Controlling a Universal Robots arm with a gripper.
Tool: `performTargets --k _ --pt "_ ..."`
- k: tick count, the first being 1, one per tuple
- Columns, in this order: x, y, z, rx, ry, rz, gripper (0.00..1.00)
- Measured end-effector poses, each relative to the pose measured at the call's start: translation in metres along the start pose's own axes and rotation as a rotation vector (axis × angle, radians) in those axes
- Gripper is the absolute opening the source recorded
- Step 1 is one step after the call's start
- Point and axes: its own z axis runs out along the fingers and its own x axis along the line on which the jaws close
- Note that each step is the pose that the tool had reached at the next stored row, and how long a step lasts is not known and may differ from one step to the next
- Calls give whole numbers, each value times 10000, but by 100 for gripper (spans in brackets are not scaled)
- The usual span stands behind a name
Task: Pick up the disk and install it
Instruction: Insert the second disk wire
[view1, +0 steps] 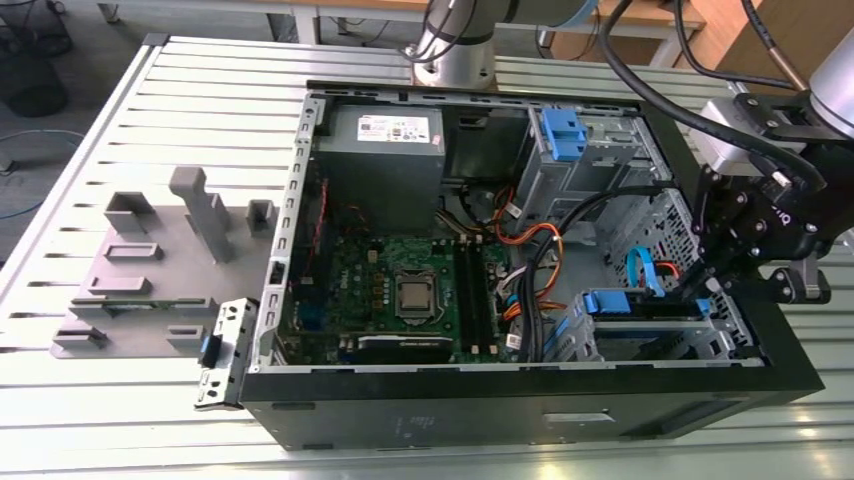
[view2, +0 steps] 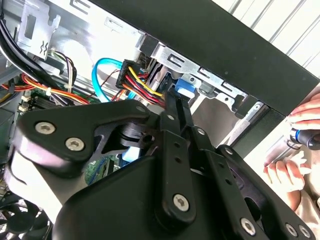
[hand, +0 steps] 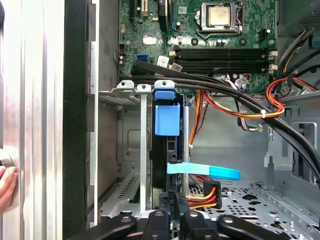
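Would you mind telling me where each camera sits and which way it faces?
Exterior view: off the arm, above, looking down into the open computer case; the gripper hangs at the case's side on the exterior view's right.
First wrist view: on the arm, facing the drive cage and motherboard; gripper linkage shows.
Second wrist view: behind the gripper, facing the case wall.
Both wrist views share the blue cable.

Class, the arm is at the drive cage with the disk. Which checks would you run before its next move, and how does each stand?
1. The disk stands in the drive cage: ok.
2. Disk fully seated: cannot tell.
3. The gripper is in line with the disk's end: ok.
4. The blue cable lies across, right beside the disk: not ok.
5. A person's hand is close to the computer case: not ok.
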Motion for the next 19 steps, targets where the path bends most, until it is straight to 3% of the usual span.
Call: performTargets --k 1,10,19 --pt "0 0 0 0 1 -1 16" --pt "0 -1 1 0 0 -2 16" --pt "-33 36 -1 17 60 -346 16"
